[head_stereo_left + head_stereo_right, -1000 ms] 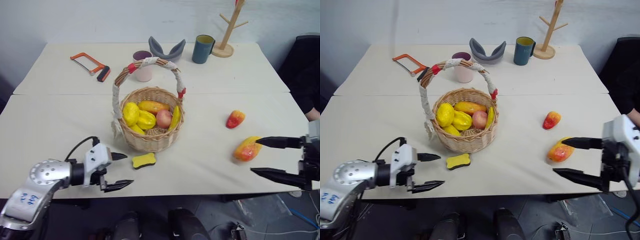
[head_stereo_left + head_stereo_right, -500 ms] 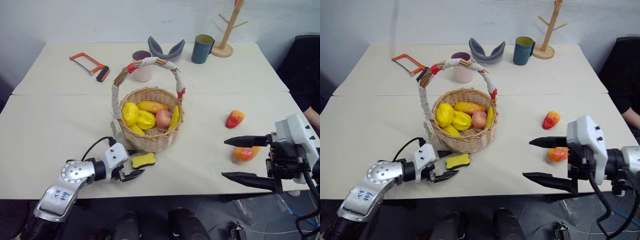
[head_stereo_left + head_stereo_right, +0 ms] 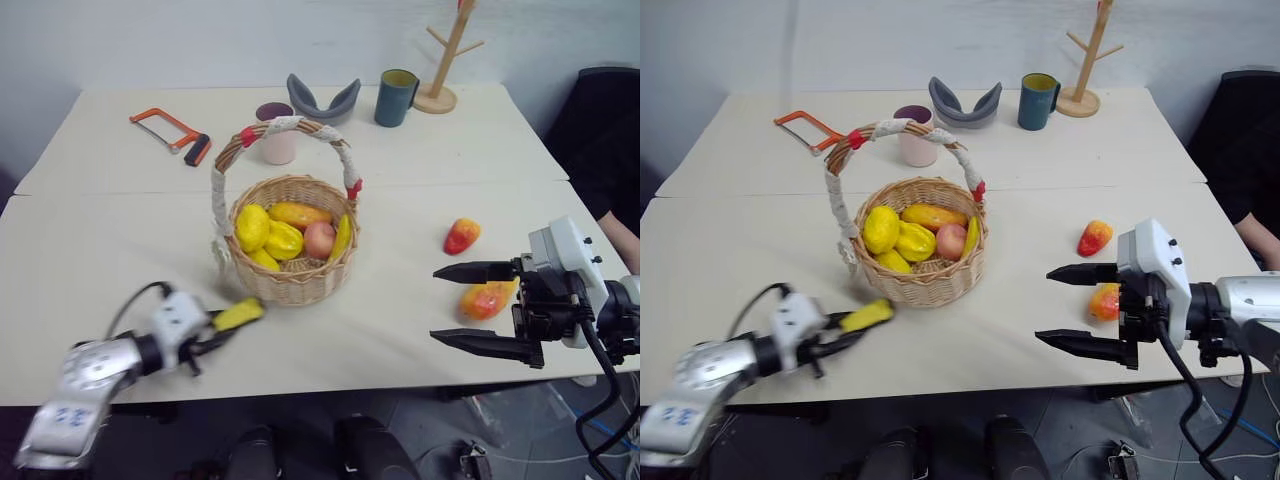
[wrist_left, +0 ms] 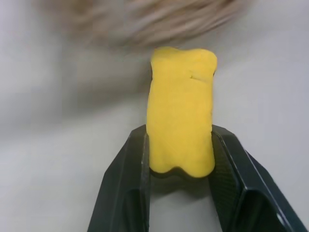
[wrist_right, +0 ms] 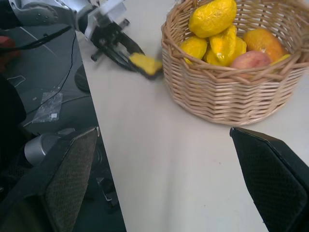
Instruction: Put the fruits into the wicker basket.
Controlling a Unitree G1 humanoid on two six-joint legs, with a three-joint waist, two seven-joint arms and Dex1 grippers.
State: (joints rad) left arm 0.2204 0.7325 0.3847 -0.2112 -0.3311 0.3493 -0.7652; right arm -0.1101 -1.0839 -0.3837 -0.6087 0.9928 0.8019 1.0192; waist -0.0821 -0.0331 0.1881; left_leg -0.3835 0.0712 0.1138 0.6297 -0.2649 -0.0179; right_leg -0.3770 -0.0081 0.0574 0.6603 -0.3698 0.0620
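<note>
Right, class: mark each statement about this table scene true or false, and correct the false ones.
1. The left gripper is shut on the yellow sponge. True.
2. The right gripper is holding the mango. False: its fingers are open, and the mango lies on the table.
3. The small red-orange fruit is inside the wicker basket. False: it lies on the table, to the right of the basket.
4. The wicker basket already holds several fruits. True.
5. The orange hacksaw lies beside the mug tree. False: they sit at opposite ends of the table's far side.
</note>
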